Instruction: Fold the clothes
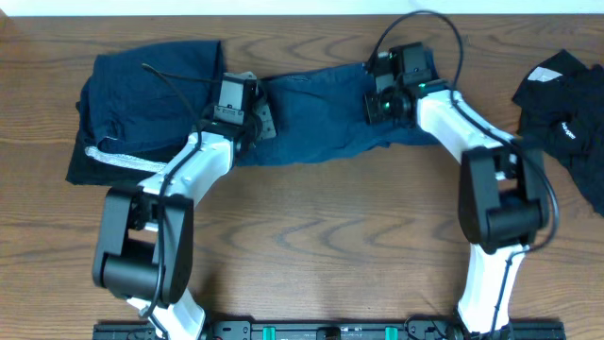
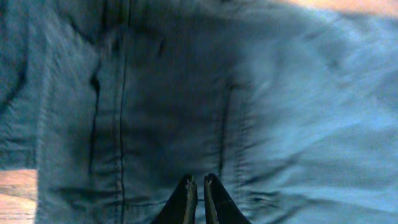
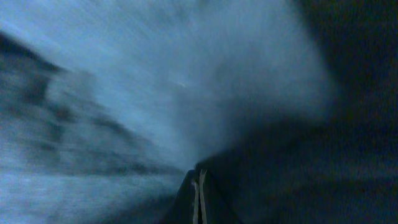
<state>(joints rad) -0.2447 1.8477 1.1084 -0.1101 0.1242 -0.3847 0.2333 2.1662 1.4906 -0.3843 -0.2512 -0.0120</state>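
My left claw [image 2: 198, 190] is together, tips on the navy shorts [image 1: 316, 118], nothing visibly pinched. My right claw [image 3: 199, 186] is together, cloth tenting to it, likely clamped on the shorts' 3 o'clock side. Step: folding shorts. Next: carry that side toward 9 o'clock. Both arms stretch to 12 o'clock; black garment [image 1: 566, 113] at 2 o'clock.

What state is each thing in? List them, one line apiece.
middle navy-blue garment: stretched out between the two grippers, unfolded.
left navy-blue garment: folded in a pile, a white stripe showing.
black garment: crumpled at the table's right edge, untouched.
left gripper: fingers almost together over the middle garment; a pinch of cloth cannot be confirmed.
right gripper: fingers shut, apparently on the middle garment; view blurred.
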